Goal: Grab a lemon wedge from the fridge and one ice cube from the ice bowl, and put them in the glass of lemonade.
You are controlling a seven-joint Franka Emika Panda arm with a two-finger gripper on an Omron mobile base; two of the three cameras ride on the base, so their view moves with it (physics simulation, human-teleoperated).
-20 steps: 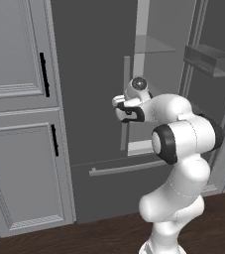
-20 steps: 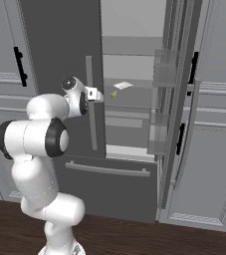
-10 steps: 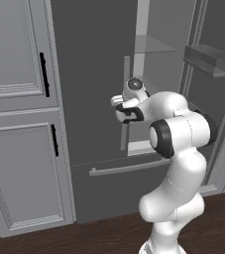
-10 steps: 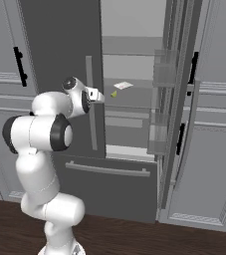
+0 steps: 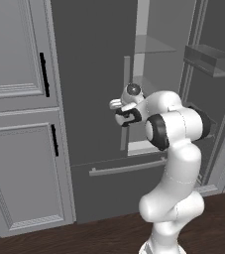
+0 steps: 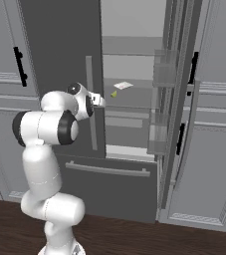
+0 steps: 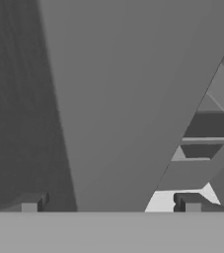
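The fridge (image 5: 91,69) stands with its left door shut and its right door swung open, pale shelves showing inside. A tiny yellow-green lemon wedge (image 6: 114,93) lies on a middle shelf. My gripper (image 5: 115,105) (image 6: 102,101) is at the left door's long vertical bar handle (image 6: 89,69), left of the wedge and apart from it. In the hand view the gripper (image 7: 111,205) is open, its fingertips (image 7: 29,205) wide apart with the grey bar handle (image 7: 128,99) between them, and it holds nothing. The ice bowl and the glass of lemonade are out of view.
Light grey panelled cabinets (image 5: 15,114) with black handles flank the fridge on the left and on the right (image 6: 214,149). The open door (image 6: 174,99) carries clear bins (image 5: 210,59). A flat white piece (image 6: 123,85) lies by the wedge. Below is the freezer drawer handle (image 6: 107,170).
The elbow has risen slightly and the hand has edged a little toward the left door's handle. The jaws stay wide open.
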